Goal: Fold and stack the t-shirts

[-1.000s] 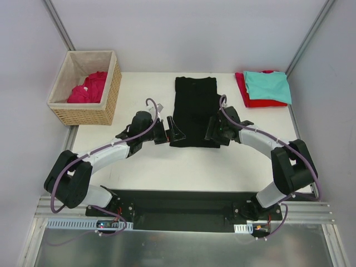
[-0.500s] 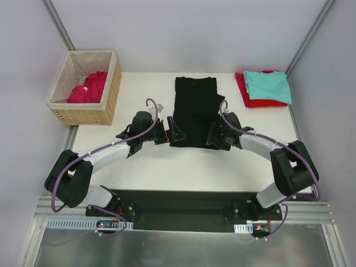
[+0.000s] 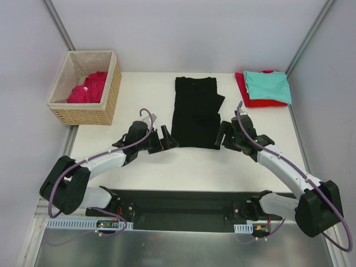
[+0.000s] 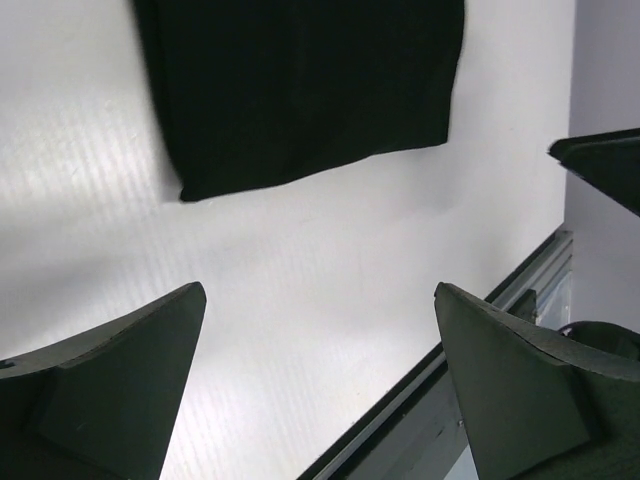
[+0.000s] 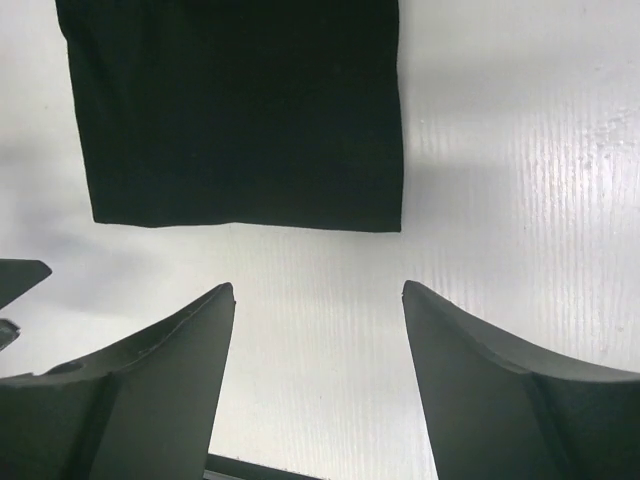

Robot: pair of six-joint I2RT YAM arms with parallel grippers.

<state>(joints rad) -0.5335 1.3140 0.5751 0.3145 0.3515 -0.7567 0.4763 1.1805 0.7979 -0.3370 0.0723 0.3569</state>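
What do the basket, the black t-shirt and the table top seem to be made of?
Basket: woven wicker, tan and matt, by its plaited wall; a beige cloth lining folds over the rim.
Black t-shirt: soft matt cloth, lying flat and limp with folded edges.
Table top: white, slightly glossy sheet with fine parallel ribs, perhaps corrugated plastic.

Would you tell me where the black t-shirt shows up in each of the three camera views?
Top external: the black t-shirt lies flat in the middle of the white table.
Left wrist: it fills the upper middle, reaching the top edge.
Right wrist: it fills the upper left and centre.
Shared landmark: its straight near hem against the white table.
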